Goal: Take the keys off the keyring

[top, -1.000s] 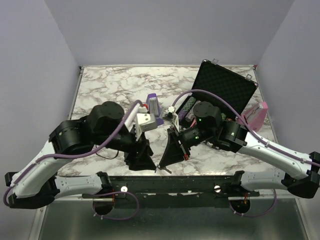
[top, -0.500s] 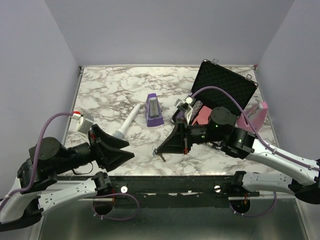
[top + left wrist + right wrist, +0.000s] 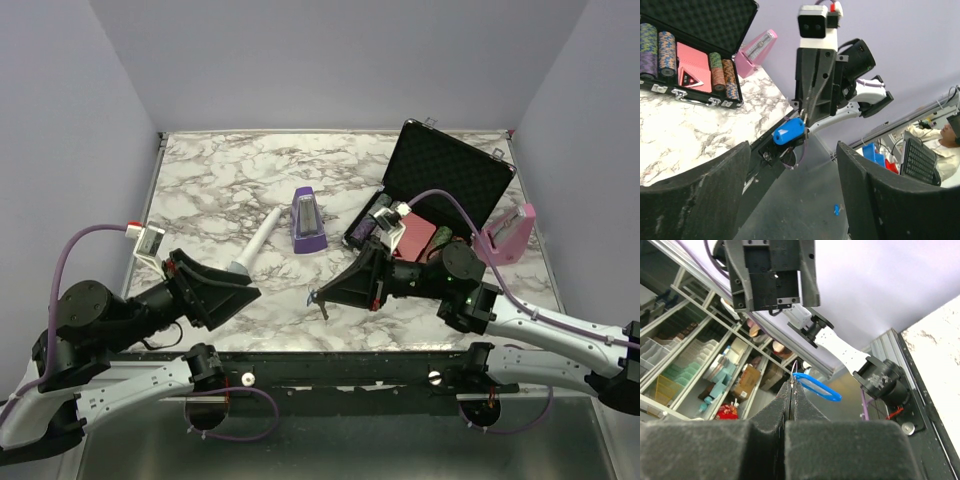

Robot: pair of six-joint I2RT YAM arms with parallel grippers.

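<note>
My right gripper (image 3: 316,296) hovers over the table's front edge, shut on the thin wire keyring (image 3: 795,371). A blue plastic tag (image 3: 817,386) hangs from the ring; in the left wrist view the tag (image 3: 788,131) sticks out under the right gripper's tips with the ring (image 3: 790,157) above it. A dark key can be made out on the ring. My left gripper (image 3: 245,292) is at the front left, open and empty, pointing at the right gripper across a wide gap. Its fingers (image 3: 700,195) frame the left wrist view.
A purple metronome (image 3: 307,220) and a white pen-like stick (image 3: 255,245) stand mid-table. An open black case (image 3: 445,175) with poker chips sits at the back right, with a pink metronome (image 3: 510,232) beside it. A black rail (image 3: 330,365) runs along the front edge.
The left arm has pulled back to the left, away from the right gripper, and its jaws have opened. The right gripper stays shut on the ring and has drifted a little toward the back.
</note>
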